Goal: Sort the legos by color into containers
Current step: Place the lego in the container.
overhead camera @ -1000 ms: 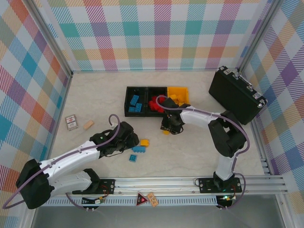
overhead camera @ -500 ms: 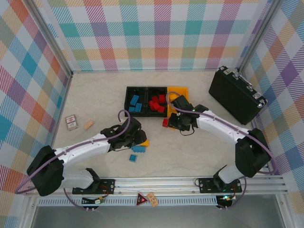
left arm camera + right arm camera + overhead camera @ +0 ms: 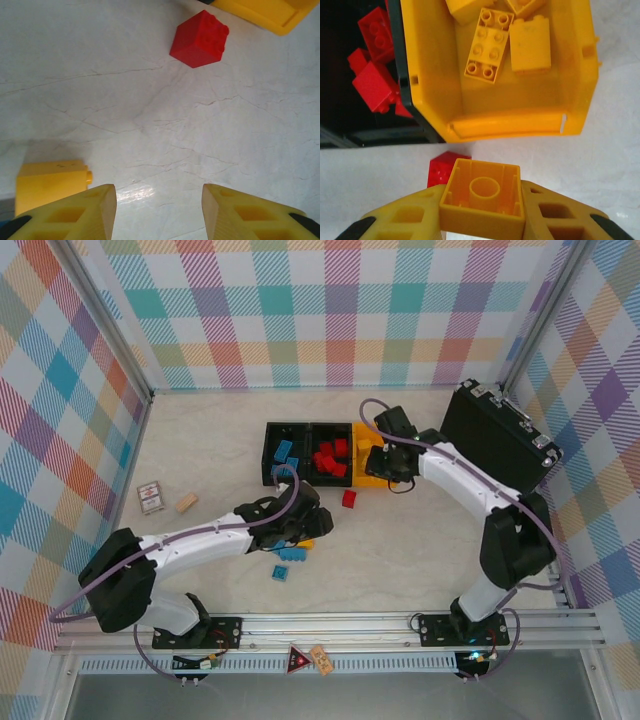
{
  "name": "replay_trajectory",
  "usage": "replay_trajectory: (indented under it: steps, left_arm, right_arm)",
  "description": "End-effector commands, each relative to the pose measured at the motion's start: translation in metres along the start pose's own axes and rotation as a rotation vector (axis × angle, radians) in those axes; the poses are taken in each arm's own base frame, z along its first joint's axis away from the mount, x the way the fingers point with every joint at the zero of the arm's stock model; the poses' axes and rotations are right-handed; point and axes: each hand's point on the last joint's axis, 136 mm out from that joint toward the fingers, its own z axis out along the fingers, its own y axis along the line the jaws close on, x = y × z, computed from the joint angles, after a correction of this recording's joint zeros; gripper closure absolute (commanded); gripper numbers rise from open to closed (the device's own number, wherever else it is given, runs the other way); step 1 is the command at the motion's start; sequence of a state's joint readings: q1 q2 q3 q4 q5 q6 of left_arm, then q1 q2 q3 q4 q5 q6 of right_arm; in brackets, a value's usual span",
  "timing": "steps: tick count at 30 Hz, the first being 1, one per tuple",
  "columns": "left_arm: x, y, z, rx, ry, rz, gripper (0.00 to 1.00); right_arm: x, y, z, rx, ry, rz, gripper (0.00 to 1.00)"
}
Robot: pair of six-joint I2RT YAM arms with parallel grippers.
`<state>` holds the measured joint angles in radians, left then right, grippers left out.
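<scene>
Just short of the near wall of the yellow-orange bin [image 3: 505, 122], which lies straight ahead, the right jaws clamp a yellow-orange lego brick [image 3: 482, 192], while the left jaws hang part-open and empty over the table [image 3: 100, 100], a red brick [image 3: 199, 39] lying ahead.

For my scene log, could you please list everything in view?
bins: three joined, two black, one yellow, mid-table
blue bricks: several, left bin
loose blue bricks: three, front
red bricks: several, middle bin
loose red brick: one, before bins
yellow bricks: several, yellow bin
loose yellow brick: one, by loose blue bricks
held yellow brick: one, near yellow bin
case: one, black, right rear
block: one, tan, left
card: one, white-edged, beside block
table: one, pale marbled
left pincer: open, empty
right pincer: shut on held yellow brick
</scene>
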<state>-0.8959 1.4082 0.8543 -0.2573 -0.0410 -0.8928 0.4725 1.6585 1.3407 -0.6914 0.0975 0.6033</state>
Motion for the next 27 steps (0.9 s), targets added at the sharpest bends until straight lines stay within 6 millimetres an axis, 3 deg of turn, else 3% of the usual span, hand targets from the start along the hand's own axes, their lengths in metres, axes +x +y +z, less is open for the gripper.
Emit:
replay_trajectory:
  steps: [1, 20, 27]
  left_arm:
    - [0.001, -0.015, 0.0, 0.031, 0.005, 0.028, 0.52]
    - [0.009, -0.004, 0.001, 0.001, 0.005, 0.013, 0.52]
    - [0.01, -0.001, 0.001, -0.009, 0.004, 0.008, 0.52]
  right_arm:
    - [-0.018, -0.001, 0.006, 0.028, -0.001, -0.027, 0.69]
    - [-0.061, 0.001, 0.069, 0.081, 0.05, 0.008, 0.65]
    - [-0.069, 0.008, 0.078, 0.06, 0.061, 0.017, 0.6]
